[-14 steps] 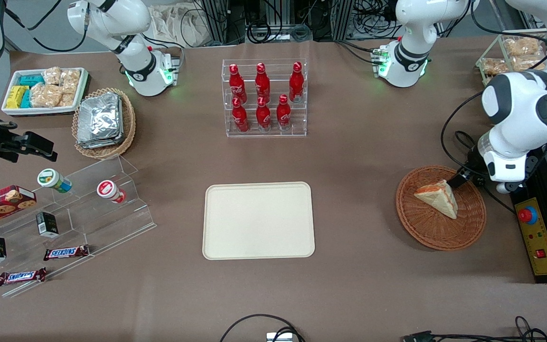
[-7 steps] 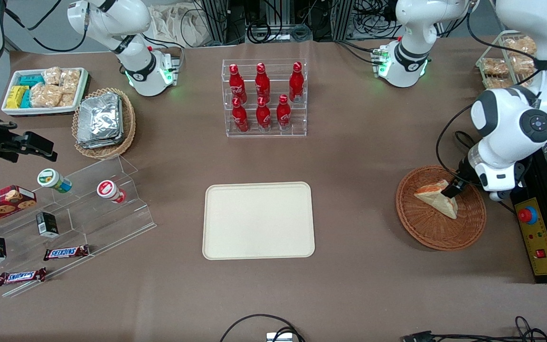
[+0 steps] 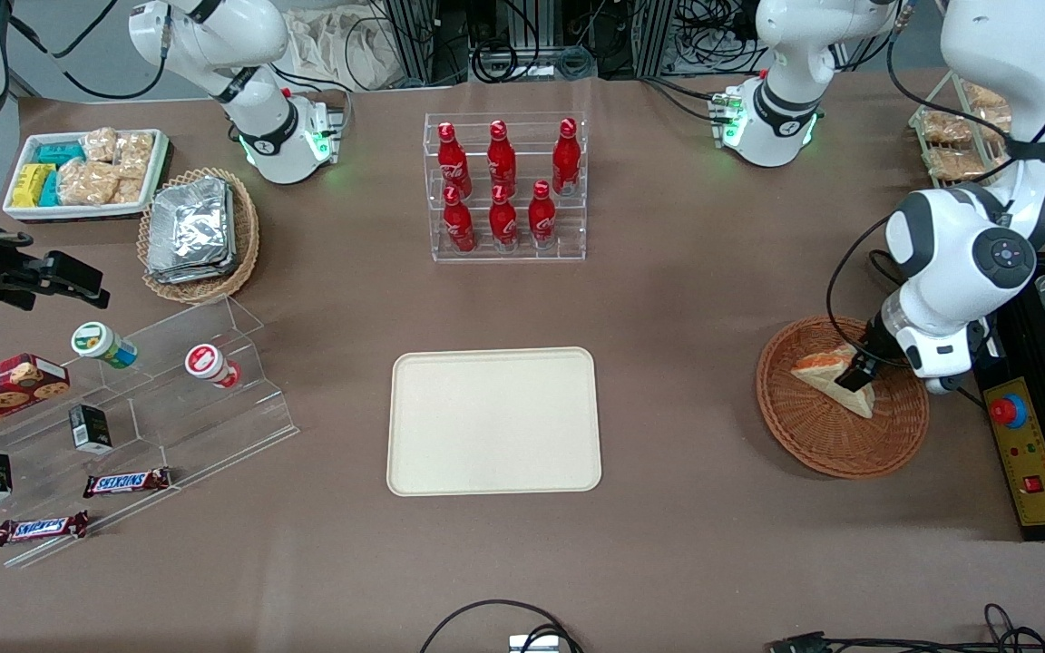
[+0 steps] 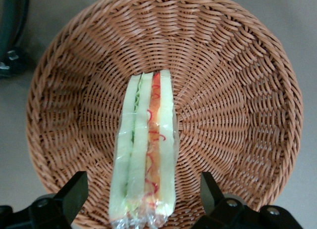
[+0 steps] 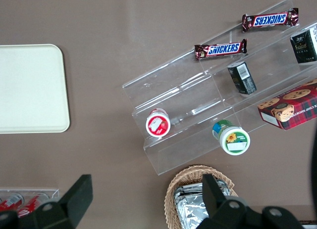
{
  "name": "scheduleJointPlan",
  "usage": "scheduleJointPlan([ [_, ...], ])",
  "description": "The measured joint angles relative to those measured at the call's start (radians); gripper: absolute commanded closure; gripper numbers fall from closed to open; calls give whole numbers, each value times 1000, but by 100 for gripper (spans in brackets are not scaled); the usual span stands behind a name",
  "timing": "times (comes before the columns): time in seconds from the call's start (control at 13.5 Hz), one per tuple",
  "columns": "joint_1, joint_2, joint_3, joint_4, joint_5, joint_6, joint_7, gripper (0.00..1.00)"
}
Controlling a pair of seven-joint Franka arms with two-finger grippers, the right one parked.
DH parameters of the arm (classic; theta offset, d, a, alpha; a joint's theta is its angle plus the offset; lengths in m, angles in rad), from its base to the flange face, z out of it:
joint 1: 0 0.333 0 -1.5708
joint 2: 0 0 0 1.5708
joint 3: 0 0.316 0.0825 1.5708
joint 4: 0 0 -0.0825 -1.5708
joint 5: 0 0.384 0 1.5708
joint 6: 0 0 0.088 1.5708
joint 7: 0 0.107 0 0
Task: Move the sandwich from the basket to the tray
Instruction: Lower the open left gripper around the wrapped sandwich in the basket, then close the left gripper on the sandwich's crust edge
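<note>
The sandwich (image 3: 826, 375), a plastic-wrapped white-bread wedge with red and green filling, lies in the reddish-brown wicker basket (image 3: 813, 444) toward the working arm's end of the table. The left gripper (image 3: 854, 374) is down over the sandwich, open, with one black finger (image 4: 74, 194) on each side of the wedge's wide end; the fingers stand apart from the bread. In the left wrist view the sandwich (image 4: 147, 155) runs lengthwise between the fingers inside the basket (image 4: 237, 90). The cream tray (image 3: 493, 421) lies bare at the table's middle and also shows in the right wrist view (image 5: 29, 90).
An acrylic rack of red bottles (image 3: 504, 186) stands farther from the camera than the tray. A black control box with a red button (image 3: 1026, 444) sits beside the basket. A tan basket of foil packets (image 3: 196, 231), a snack bin (image 3: 83, 172) and a clear stepped shelf (image 3: 123, 408) lie toward the parked arm's end.
The left arm has lowered; its gripper was already over the sandwich and is now closer to it. The sandwich has not moved.
</note>
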Motion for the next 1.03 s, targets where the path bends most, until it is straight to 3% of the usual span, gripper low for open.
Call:
scheduleJointPlan([
  [0.37, -1, 58, -1, -30, 2, 105, -11, 0],
  [0.44, -1, 66, -1, -36, 2, 119, -11, 9],
  [0.52, -1, 70, -1, -38, 4, 125, -11, 37],
  [0.59, -1, 71, -1, -39, 10, 127, -11, 83],
  [0.66, -1, 71, -1, -40, 15, 128, -11, 92],
  [1.03, -1, 70, -2, -44, 89, 129, -16, 98],
])
